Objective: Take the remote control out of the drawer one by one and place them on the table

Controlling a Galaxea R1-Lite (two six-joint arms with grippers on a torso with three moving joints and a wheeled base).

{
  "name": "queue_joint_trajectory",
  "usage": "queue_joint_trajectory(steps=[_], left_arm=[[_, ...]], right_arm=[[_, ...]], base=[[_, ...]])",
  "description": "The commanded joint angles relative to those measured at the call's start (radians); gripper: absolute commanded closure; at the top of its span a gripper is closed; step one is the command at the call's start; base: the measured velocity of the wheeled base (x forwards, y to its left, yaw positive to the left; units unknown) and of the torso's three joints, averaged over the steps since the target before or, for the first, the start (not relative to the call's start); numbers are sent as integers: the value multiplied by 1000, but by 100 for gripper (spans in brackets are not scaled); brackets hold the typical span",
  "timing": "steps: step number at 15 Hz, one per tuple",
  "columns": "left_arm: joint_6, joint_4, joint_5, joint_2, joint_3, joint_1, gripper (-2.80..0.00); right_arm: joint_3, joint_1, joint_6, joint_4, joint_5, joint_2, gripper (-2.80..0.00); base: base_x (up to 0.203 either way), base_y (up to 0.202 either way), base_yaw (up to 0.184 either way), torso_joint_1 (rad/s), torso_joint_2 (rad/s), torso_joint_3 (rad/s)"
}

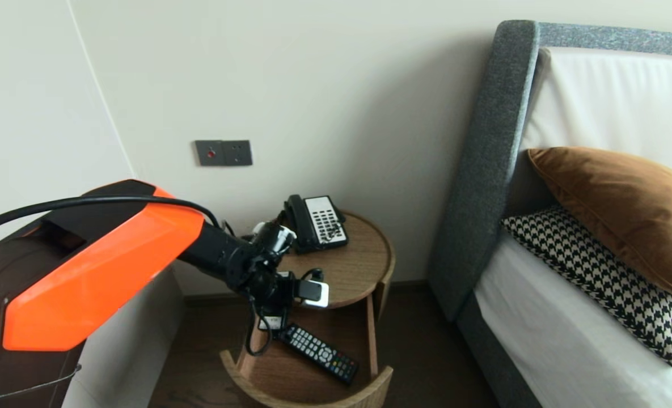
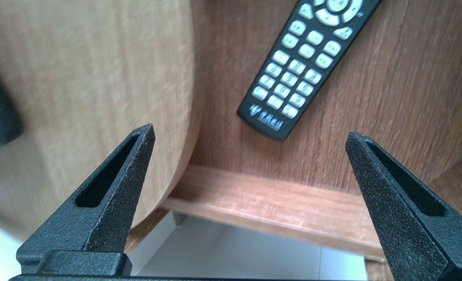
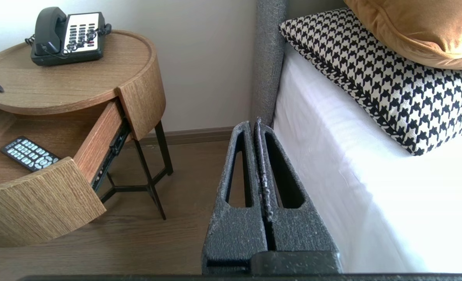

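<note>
Left hand [image 2: 250,130] spread wide above slim black rectangular remote [image 2: 305,62] in curved wood-grain drawer [image 2: 390,97]; right hand [image 3: 257,125] pressed together.

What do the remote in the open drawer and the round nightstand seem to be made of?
Remote: likely black plastic with a matte body; its pale buttons look rubbery.
Nightstand: wood or wood veneer in a light brown satin finish; grain lines show across its top.
</note>
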State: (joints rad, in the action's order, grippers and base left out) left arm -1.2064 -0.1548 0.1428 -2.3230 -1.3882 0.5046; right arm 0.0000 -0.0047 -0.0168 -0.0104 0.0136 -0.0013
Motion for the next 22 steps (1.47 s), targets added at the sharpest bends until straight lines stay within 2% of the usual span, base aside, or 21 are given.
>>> queue_joint_trajectory(steps=[1, 14, 17, 20, 22], left_arm=[[-7, -2, 1, -22, -3, 6, -280], [-11, -11, 9, -135, -4, 28, -280], [-31, -47, 5, -156, -57, 28, -280], [-32, -114, 2, -183, -140, 38, -280], [-28, -127, 3, -191, -154, 50, -280]], right_arm=[[5, 0, 0, 0, 0, -8, 0], [5, 0, 0, 0, 0, -8, 0], [5, 0, 0, 0, 0, -8, 0], [5, 0, 0, 0, 0, -8, 0], [5, 0, 0, 0, 0, -8, 0]], base=[[0, 0, 0, 0, 0, 0], [0, 0, 0, 0, 0, 0], [0, 0, 0, 0, 0, 0], [0, 0, 0, 0, 0, 0], [0, 0, 0, 0, 0, 0]])
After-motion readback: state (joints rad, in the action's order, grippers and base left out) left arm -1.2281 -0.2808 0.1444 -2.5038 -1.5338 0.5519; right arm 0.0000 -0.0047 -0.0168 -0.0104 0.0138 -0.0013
